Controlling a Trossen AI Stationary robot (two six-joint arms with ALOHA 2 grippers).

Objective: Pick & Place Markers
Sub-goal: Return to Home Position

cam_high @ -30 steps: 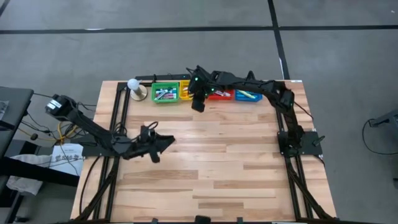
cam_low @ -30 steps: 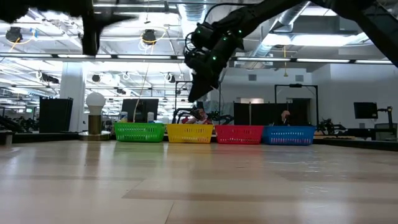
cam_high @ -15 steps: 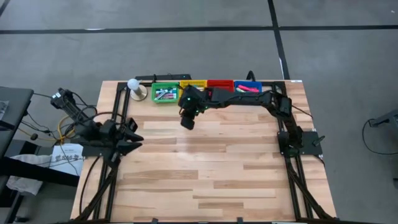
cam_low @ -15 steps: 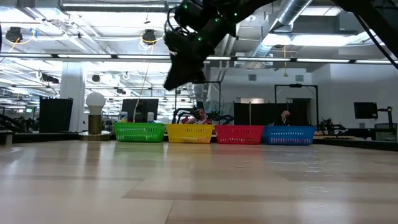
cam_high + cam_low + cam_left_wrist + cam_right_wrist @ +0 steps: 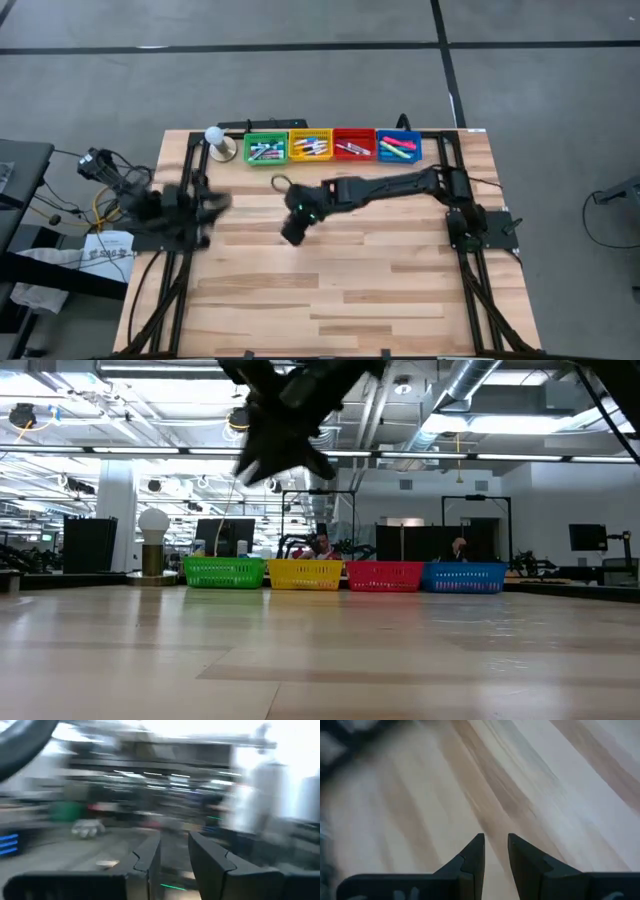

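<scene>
Overhead, the markers (image 5: 300, 149) all lie in four baskets (image 5: 332, 131) at the far edge, well beyond the right gripper (image 5: 293, 232). The left gripper (image 5: 205, 205) sits at the left edge. Sorting looks done, with only homing left. Level view: the right gripper hangs high over the bare table (image 5: 320, 660), with ample room. Wrist views: both pincers are nearly closed and empty.

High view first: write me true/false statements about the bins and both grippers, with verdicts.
1. Markers lie in the green bin, yellow bin, red bin and blue bin alike. True.
2. The right gripper hangs above the yellow bin. False: it is over bare wood near the middle of the table.
3. The right gripper holds a marker. False: it holds nothing.
4. The left gripper is near the table's left edge. True.
5. The red bin touches the green bin. False: the yellow bin stands between them.
</scene>
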